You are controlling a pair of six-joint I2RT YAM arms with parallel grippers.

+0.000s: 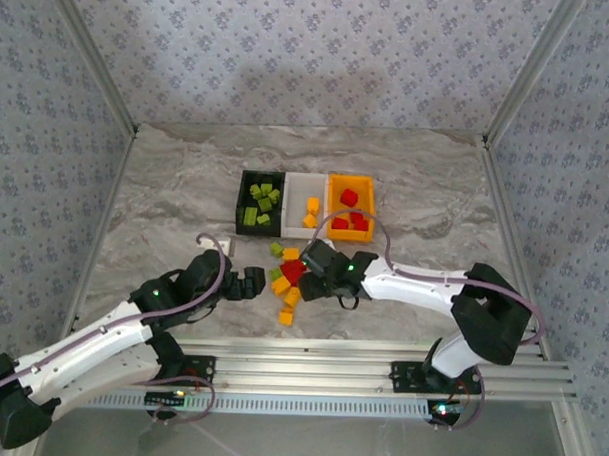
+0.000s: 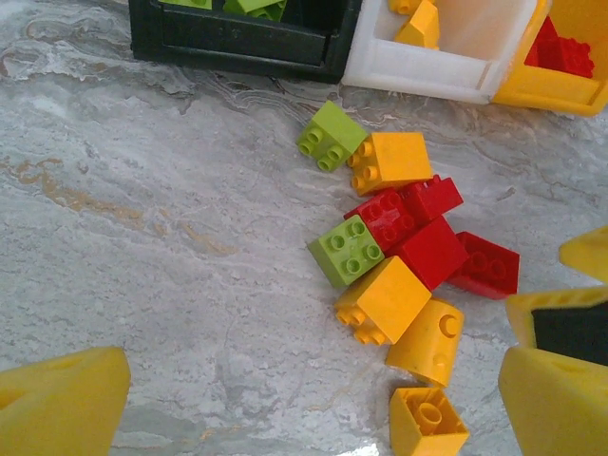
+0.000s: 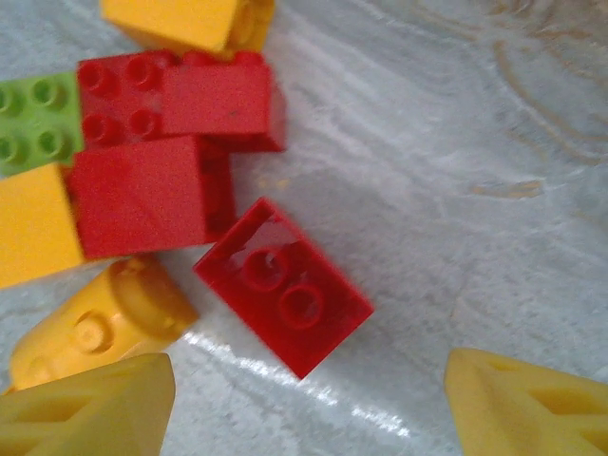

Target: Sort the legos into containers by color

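— Legos (image 1: 281, 285): where do they lie?

— Some are loose on the table (image 1: 166, 183), in a small heap about midway between its left and right edges and closer to its near edge than its far one. The heap is a mix of lime green, red and orange-yellow bricks, most of them touching a neighbour.

— And the others?

— Inside the containers (image 1: 306, 176), three bins joined in a row just beyond the heap, toward the far edge. The black bin (image 1: 242, 201) at the left end holds lime green bricks. The white bin (image 1: 298, 193) in the middle holds orange-yellow ones. The orange bin (image 1: 351, 177) at the right end holds red ones.

— How does the right gripper (image 3: 309, 413) stand?

— Low over the right side of the heap, jaws parted, with nothing between them. A red brick (image 3: 283, 285) lies askew on the table just ahead of the gap. It is clear of both yellow fingers (image 3: 85, 408) and just beside the other red pieces.

— And the left gripper (image 2: 309, 399)?

— Spread wide and empty, well above the table at the left side of the heap. One fingertip sits in each lower corner of its wrist view, and the nearest orange-yellow brick lies between them. The remaining loose bricks, and then the bins, lie farther ahead.
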